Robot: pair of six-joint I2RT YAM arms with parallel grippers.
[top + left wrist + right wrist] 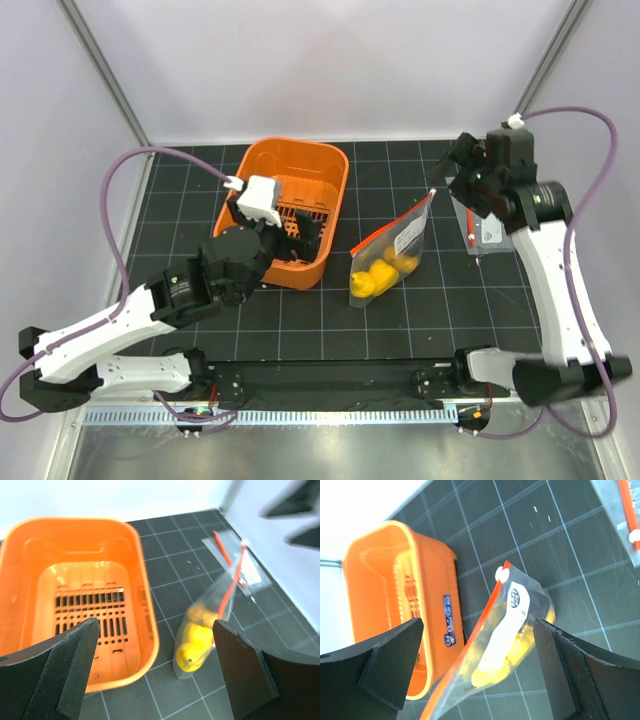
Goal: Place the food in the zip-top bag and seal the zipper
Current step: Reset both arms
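Holding yellow food (378, 279): zip-top bag (398, 238) beside orange basket (298, 145).

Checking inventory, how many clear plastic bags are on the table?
2. One zip-top bag holding yellow food mid-table; one flat pouch to its right. No others visible.

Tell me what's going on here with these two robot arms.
Toy food is being bagged. The yellow pieces are already inside the zip-top bag, which lies on the mat beside the orange basket. The white slider sits at one end of the zipper. The left tool and right tool are both open, holding nothing.
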